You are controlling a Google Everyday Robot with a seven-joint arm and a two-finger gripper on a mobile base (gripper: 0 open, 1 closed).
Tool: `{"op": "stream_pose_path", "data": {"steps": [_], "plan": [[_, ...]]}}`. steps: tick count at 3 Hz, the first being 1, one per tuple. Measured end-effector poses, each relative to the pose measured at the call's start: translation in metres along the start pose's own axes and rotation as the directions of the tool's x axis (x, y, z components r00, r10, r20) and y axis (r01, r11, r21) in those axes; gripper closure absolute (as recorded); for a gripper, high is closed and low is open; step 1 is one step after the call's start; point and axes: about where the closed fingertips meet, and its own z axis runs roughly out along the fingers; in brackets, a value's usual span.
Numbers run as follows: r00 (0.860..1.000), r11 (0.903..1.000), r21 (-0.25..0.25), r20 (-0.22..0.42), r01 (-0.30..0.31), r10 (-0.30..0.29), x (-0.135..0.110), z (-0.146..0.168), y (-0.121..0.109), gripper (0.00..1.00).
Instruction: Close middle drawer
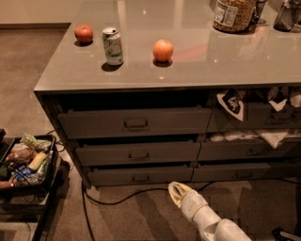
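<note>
The middle drawer [138,153] is the dark grey medium-height front in the left column of the counter, with a small centred handle. It sits between the taller top drawer [135,123] and the slimmer bottom drawer [140,176]. Its front lies nearly in line with the others, with a dark gap above it. My gripper [177,192], on a white arm, is low over the carpet, just below and in front of the bottom drawer's right end. Its cream fingers are together and hold nothing. It touches no drawer.
On the grey counter top [197,56] stand a red apple [83,33], a green can [113,45], an orange [162,50] and a jar [233,14]. The right-hand drawers [249,150] hold cloth and paper. A black basket of snacks [26,162] stands at the left; a cable [117,197] lies on the floor.
</note>
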Motion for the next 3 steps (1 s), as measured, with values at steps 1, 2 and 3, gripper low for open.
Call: {"op": "stream_pose_path", "data": {"steps": [1,2,3], "plan": [[1.0,0.9999,-0.012,0.019,0.004,-0.004,-0.002,-0.001,0.001,1.0],[0.998,0.996,-0.07,0.037,0.055,-0.052,0.012,-0.004,-0.021,1.0],[0.983,0.9765,-0.133,0.088,0.17,-0.159,0.006,-0.023,-0.067,1.0]]}}
